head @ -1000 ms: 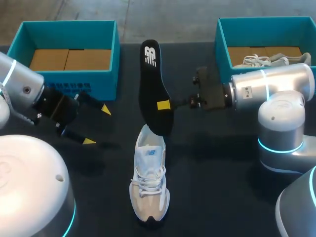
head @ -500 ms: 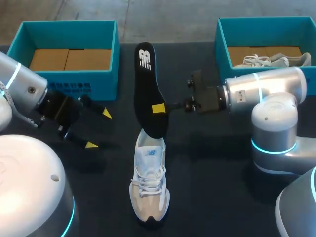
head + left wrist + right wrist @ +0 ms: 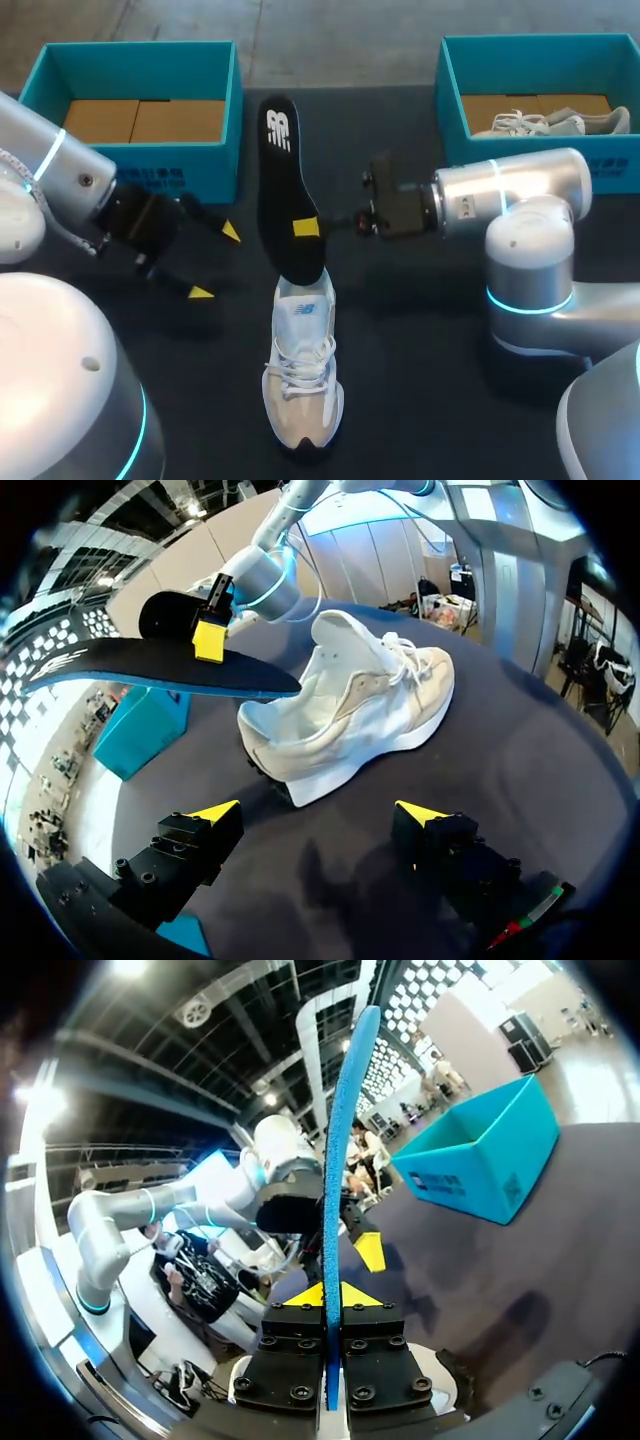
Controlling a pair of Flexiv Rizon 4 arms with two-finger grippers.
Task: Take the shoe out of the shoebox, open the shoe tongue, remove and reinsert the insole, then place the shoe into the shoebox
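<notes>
Insole [image 3: 285, 195] pinched from both sides between fingertips of right gripper [image 3: 310, 226], held broad face up, lower end at heel opening of shoe [image 3: 302, 365]; contact cannot be told. Shoe stood upright on table [image 3: 420, 400], just ahead of left gripper [image 3: 318, 815], whose fingers are spread with nothing between them. Shoebox [image 3: 480, 1160] seen well ahead of right fingers.
</notes>
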